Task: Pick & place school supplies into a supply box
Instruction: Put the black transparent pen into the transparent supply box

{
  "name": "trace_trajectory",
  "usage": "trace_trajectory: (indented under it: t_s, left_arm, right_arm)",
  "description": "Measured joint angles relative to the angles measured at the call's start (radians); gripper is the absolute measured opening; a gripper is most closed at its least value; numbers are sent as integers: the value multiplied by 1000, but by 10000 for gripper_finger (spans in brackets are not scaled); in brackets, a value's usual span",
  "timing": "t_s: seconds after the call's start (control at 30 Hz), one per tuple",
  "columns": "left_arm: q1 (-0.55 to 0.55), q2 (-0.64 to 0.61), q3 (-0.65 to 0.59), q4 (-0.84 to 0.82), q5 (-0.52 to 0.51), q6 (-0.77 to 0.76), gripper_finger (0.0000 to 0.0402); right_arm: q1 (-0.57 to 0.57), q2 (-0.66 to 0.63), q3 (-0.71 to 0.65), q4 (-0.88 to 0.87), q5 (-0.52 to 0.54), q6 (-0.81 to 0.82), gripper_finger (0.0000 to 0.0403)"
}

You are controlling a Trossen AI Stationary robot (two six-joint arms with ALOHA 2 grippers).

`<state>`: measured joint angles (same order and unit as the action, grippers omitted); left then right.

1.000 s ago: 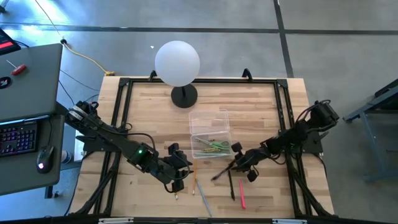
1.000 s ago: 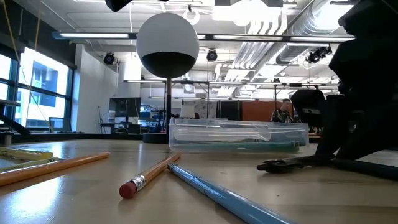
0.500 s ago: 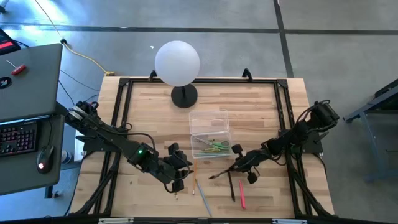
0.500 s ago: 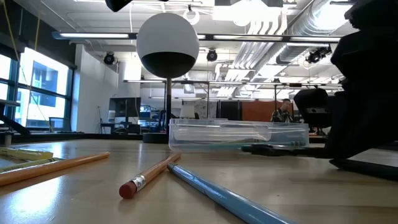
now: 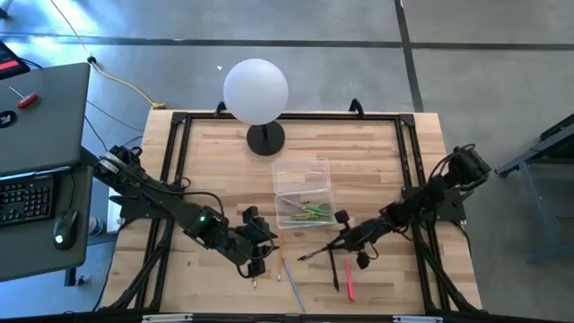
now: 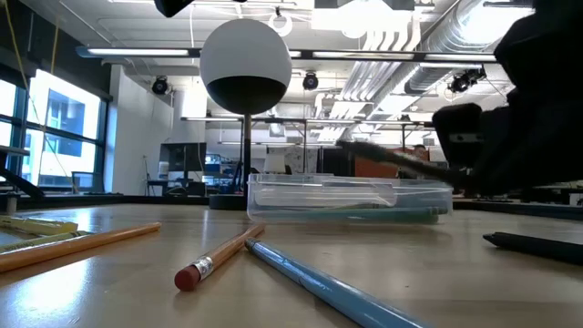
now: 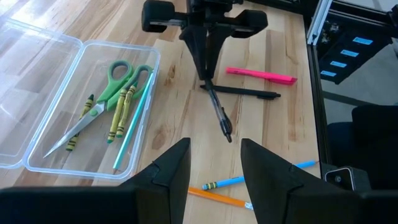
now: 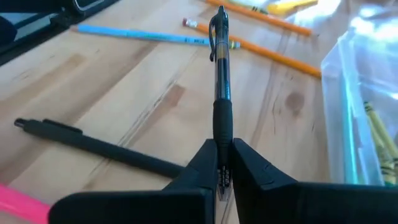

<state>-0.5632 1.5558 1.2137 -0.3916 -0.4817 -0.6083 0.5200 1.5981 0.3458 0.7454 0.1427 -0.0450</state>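
Right gripper [image 5: 343, 241] sits centre-right of the high view, jaws pinching a black pen [image 8: 219, 93] by its tip end, tail sticking far out and lifted off the table. Left gripper [image 7: 214, 165] waits lower centre, fingers spread, holding nothing

Box [image 5: 303, 193] is mid-frame, just beside the right gripper. Scissors [image 7: 102, 102], crayons [image 7: 121, 112] and a teal pencil [image 7: 132, 127] already inside

Risks:
- grip is at the very end, so pen could pivot or slip out on a fast swing
- long overhang could catch the box wall and shove the box or knock the pen loose
- released at an angle, pen may end up propped on the rim instead of inside

Around: second black pen [image 7: 245, 92] and pink marker [image 7: 260, 75] on the table just below the right gripper; blue pencil [image 8: 140, 36] and orange pencils [image 8: 267, 46] lower centre near the left gripper. Lamp [image 5: 256, 94] stands above the box, well apart. Path to the box looks clear; left arm is near but not in the way
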Motion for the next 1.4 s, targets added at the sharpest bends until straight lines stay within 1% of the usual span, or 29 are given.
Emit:
trace_trajectory:
  t_s: [0.23,0.47,0.53,0.67,0.77,0.83,0.9,0.93,1.03,1.13,1.27,1.4]
  left_arm:
    - [0,0,0,0,0,0,172]
    - [0,0,0,0,0,0,172]
    - [0,0,0,0,0,0,172]
    - [0,0,0,0,0,0,172]
    - [0,0,0,0,0,0,172]
    - [0,0,0,0,0,0,172]
    - [0,0,0,0,0,0,172]
    - [0,0,0,0,0,0,172]
    - [0,0,0,0,0,0,172]
    - [0,0,0,0,0,0,172]
    - [0,0,0,0,0,0,172]
    - [0,0,0,0,0,0,172]
  right_arm:
    - [20,-64,0,1,20,-24,15]
    - [35,-207,0,1,26,-36,11]
    - [40,-254,0,0,72,-38,11]
    - [49,-357,0,-35,217,-70,11]
    - [31,-423,0,-189,337,-100,11]
    - [-1,-452,0,-326,382,-63,11]
    - [-41,-460,0,-444,374,26,11]
    - [-59,-459,0,-497,353,63,11]
    - [-103,-458,0,-578,299,95,11]
    - [-138,-458,0,-541,288,70,11]
    - [-195,-445,6,-485,174,18,12]
    - [-220,-366,53,-488,162,8,12]
